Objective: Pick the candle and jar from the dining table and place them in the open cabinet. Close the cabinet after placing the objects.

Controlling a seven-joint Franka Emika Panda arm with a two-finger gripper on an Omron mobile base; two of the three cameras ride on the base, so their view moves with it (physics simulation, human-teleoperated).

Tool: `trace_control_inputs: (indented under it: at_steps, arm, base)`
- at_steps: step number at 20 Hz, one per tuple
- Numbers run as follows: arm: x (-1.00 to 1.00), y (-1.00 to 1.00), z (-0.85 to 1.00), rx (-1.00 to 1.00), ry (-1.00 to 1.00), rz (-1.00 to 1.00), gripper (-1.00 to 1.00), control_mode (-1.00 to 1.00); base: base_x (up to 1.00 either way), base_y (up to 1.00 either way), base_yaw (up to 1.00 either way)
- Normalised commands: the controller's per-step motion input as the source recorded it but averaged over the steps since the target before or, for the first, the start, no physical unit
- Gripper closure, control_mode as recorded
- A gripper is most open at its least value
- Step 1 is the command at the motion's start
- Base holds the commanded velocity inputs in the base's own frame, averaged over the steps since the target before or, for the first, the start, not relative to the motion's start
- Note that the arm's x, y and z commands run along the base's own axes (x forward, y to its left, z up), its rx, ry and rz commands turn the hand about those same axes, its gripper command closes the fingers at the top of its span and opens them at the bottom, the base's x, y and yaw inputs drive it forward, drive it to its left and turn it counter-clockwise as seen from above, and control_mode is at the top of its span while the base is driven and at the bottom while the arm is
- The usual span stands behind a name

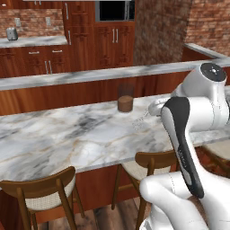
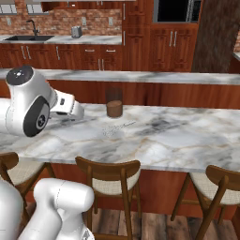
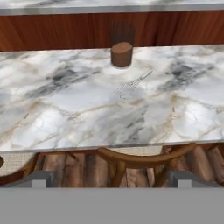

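Progress was almost none: jar (image 3: 121,48) stood at upper centre on table (image 3: 87,113); gripper (image 3: 111,181) was spread wide, empty.

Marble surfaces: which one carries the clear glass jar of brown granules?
The nearest: the white-and-grey veined dining table with wooden stools beneath; the clear glass jar stands near its far edge.

Base views flank jar (image 1: 125,99); hand view faces it.

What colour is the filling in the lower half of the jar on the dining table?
Brown; the jar shows it best in the hand view.
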Motion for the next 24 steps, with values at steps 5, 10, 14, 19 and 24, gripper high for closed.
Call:
trace_control_inputs:
  at_steps: [5,10,14,19,24]
  arm:
    - [1.00,-0.05,0.00,0.00,0.10,-0.10,-1.00,-1.00]
    - [1.00,-0.02,0.00,0.00,0.14,-0.18,-1.00,-1.00]
    - [1.00,-0.13,0.00,0.00,0.15,-0.20,-1.00,-1.00]
    - [0.88,-0.29,-0.02,0.09,0.14,-0.11,-1.00,-1.00]
    - [0.55,-0.26,-0.43,0.13,0.06,0.00,-1.00,-1.00]
  base:
    - [0.00,0.00,0.00]
    - [0.00,0.00,0.00]
    - [0.00,0.00,0.00]
    - [0.00,0.00,0.00]
    - [0.00,0.00,0.00]
